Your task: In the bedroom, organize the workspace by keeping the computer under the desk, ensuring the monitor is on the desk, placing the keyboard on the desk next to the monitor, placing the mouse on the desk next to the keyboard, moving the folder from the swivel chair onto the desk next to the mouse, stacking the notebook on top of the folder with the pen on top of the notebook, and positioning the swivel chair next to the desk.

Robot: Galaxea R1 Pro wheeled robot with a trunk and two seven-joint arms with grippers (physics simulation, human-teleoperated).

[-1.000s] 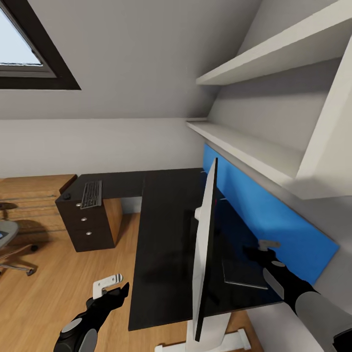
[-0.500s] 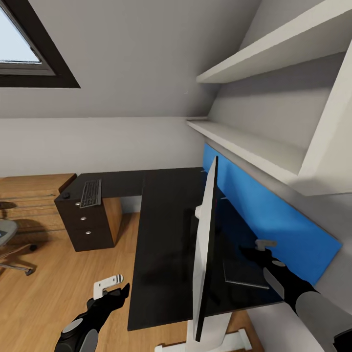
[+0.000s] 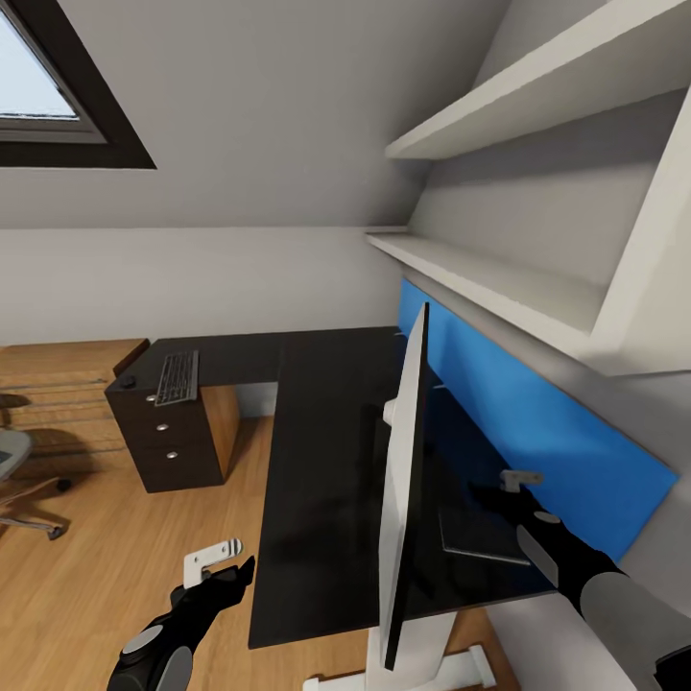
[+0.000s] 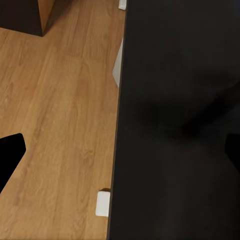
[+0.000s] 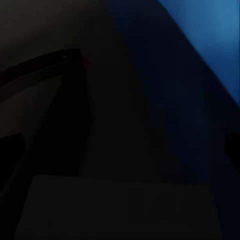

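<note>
You're looking down at the dark L-shaped tabletop. The monitor is standing on it edge-on, in front of the blue panel. The swivel chair is sitting well apart, at the far left. The keyboard is lying on the tabletop's far wing, mouse just beside it. Your left end effector is hovering released over the floor; right end effector behind the monitor, grip state: can't tell.
</note>
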